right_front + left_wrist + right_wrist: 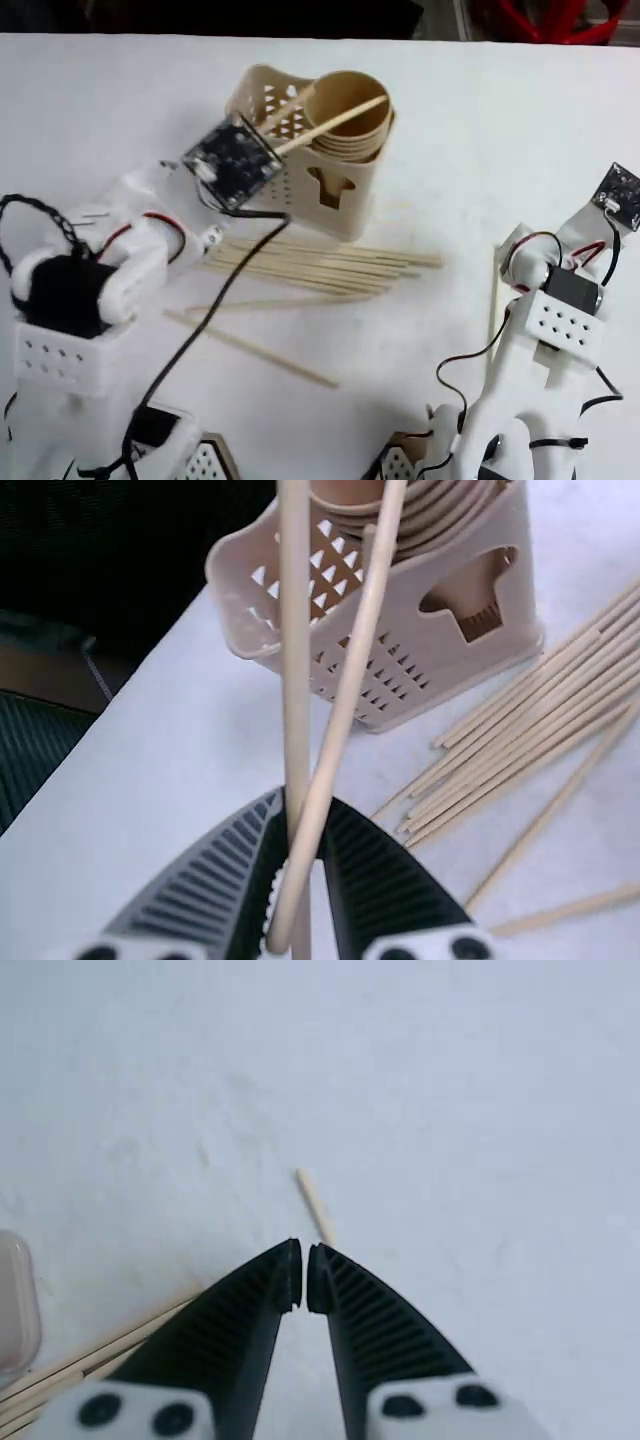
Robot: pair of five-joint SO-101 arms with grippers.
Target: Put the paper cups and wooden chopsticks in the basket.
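My left gripper (298,880) is shut on two wooden chopsticks (330,710) that cross just past its fingers. In the high view this held pair (325,125) slants up over the beige basket (300,190), one tip resting across the stacked paper cups (352,120) inside it. A bundle of chopsticks (320,265) lies on the table in front of the basket, and two loose ones (250,345) lie nearer. My right gripper (304,1275) is shut, with nothing seen between its fingers. It hangs over the white table, and one chopstick end (313,1200) sticks out beyond its tips.
One chopstick (495,290) lies lengthwise beside the right arm (560,310). The left arm's black cable (200,320) trails over the loose chopsticks. White table stretches to the right of the basket and behind it, up to a dark far edge.
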